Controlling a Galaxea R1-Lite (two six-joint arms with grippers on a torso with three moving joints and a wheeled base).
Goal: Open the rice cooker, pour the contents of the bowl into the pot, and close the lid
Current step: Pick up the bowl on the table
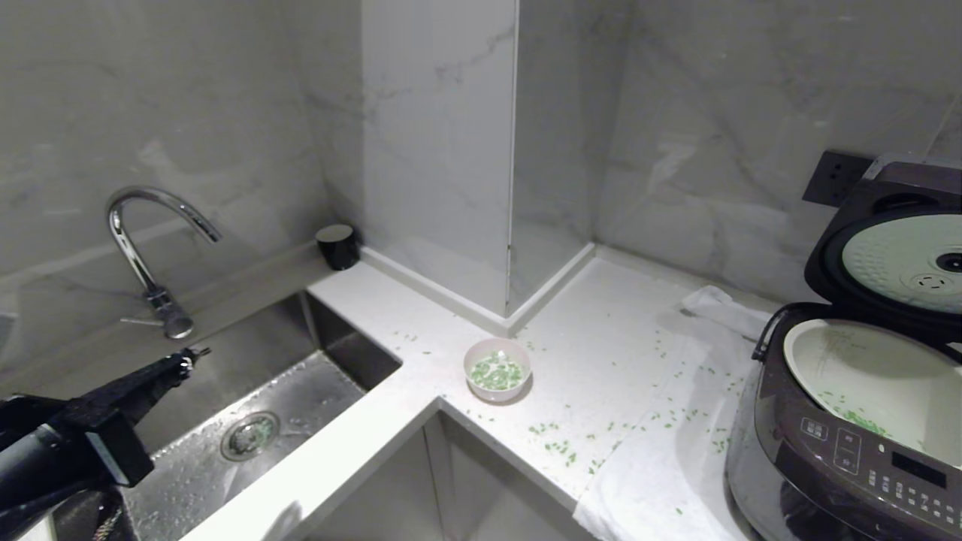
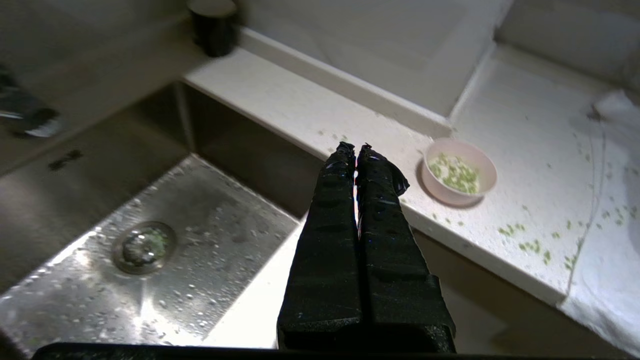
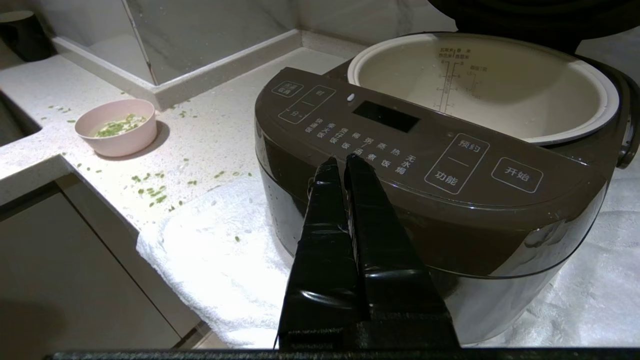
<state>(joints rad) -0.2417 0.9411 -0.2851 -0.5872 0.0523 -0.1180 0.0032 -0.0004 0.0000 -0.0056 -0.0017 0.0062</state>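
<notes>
While the head view hides it, the right pincer hangs clenched, empty, before the rice cooker.

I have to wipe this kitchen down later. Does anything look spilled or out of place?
Yes. Chopped green bits are scattered over the counter and the white towel, between the pink bowl and the rice cooker. Some lie in the sink drain too.

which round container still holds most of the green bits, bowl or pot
The bowl: green bits pile thick across its inside, while the pot holds only a thin scatter.
</notes>
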